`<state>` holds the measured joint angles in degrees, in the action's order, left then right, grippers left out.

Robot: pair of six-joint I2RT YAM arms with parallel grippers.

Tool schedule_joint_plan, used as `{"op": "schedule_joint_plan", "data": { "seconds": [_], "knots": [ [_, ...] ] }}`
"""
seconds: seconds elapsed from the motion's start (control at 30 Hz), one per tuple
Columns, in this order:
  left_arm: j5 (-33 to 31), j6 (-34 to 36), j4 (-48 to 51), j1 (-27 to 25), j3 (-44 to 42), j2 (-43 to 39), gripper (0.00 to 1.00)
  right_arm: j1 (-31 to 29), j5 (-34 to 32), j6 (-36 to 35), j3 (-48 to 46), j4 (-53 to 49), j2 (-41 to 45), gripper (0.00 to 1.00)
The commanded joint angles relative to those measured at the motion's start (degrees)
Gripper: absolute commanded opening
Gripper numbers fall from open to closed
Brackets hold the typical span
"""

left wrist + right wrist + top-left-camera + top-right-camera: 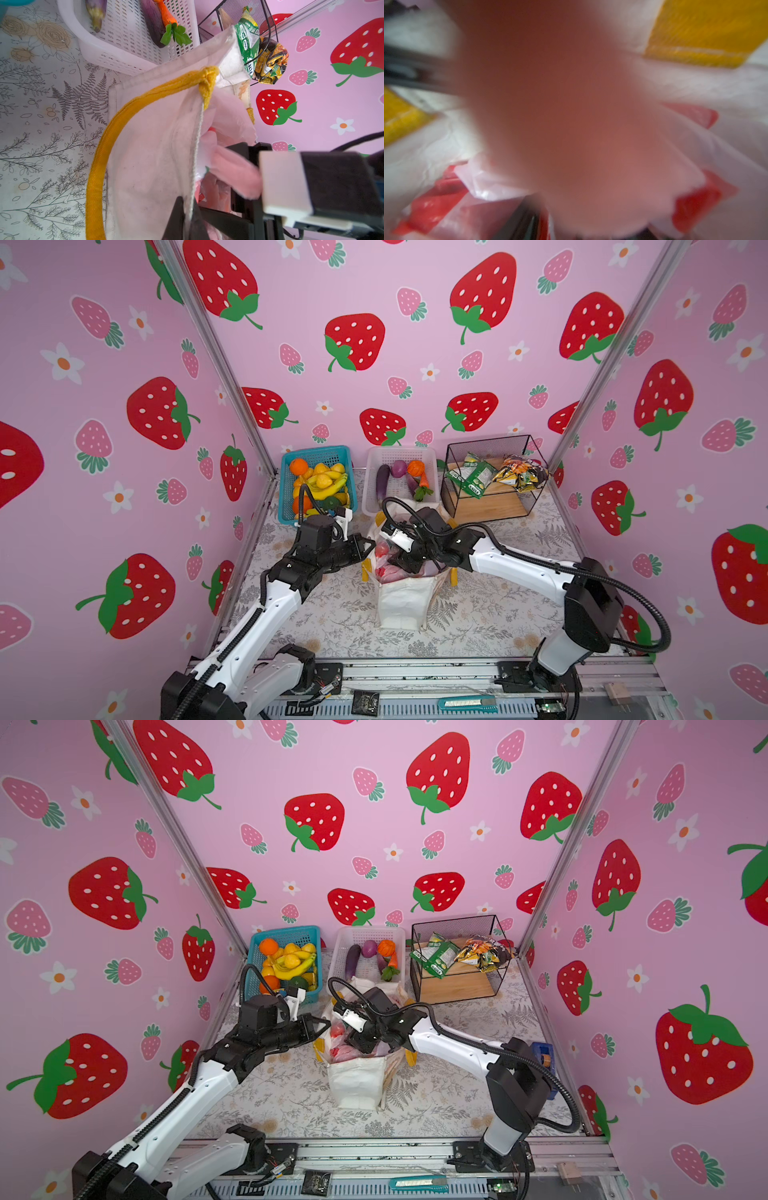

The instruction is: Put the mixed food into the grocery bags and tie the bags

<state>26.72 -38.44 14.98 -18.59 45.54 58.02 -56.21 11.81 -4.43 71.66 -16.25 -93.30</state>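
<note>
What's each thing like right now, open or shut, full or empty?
Cloth bag, standing up, mouth open, pink bag inside.
Pink bag, crumpled, not tied.
Left gripper, jaws shut on cloth bag's rim.
Right gripper, reaching into cloth bag, jaws hidden.
Blue basket, full of fruit.
White basket, holds vegetables.
Wire basket, holds snack packets.

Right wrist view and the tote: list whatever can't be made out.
- Right wrist view: the pink bag pressed against the lens blurs nearly everything.
- The right claw: open or shut unclear; in both top views its own wrist covers the tips.
- Inside the tote: hidden in both top views by the arms and pink bag.
</note>
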Motion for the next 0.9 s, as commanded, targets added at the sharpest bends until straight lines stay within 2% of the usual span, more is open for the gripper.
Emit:
{"op": "schedule_joint_plan", "data": {
  "seconds": [0.0, 0.07, 0.17, 0.23, 0.3, 0.37, 0.57, 0.73, 0.87],
  "knots": [
    [-0.7, 0.5, -2.0, 0.0, 0.0, -1.0, 0.01, 1.4, 0.2, 0.6, -2.0, -3.0, 8.1, 0.68],
    [-0.7, 0.6, -1.9, 0.0, 0.0, -1.0, 0.0, 3.1, 1.1, 1.8, -3.8, -3.0, 12.3, 0.73],
    [-0.7, 0.8, -2.0, 0.0, -0.1, -1.0, 0.0, 7.0, -0.2, 3.6, -7.1, -3.7, 17.7, 0.74],
    [-0.5, 0.8, -2.0, 0.0, -0.2, -0.8, 0.0, 9.6, -1.8, 4.6, -9.0, -5.2, 19.6, 0.72],
    [-0.2, 0.7, -2.1, 0.0, 0.0, -0.6, 0.0, 11.0, -3.6, 5.5, -10.3, -6.4, 19.6, 0.66],
    [0.1, 0.6, -2.3, 0.0, 0.1, -0.3, 0.0, 11.0, -4.2, 6.0, -10.7, -6.8, 17.7, 0.59],
    [0.9, 0.0, -3.2, 0.0, -0.6, 0.3, 0.0, 7.7, 0.6, 7.1, -10.7, -3.0, 9.1, 0.43],
    [2.1, -1.0, -4.3, 0.0, -1.4, 0.9, 0.0, 2.6, 2.0, 6.9, -7.1, 0.5, -0.5, 0.4],
    [2.3, -1.6, -5.0, -0.1, -2.3, 1.0, 0.0, 1.7, 0.7, 6.1, -4.7, -0.4, -5.7, 0.4]
  ]
}}
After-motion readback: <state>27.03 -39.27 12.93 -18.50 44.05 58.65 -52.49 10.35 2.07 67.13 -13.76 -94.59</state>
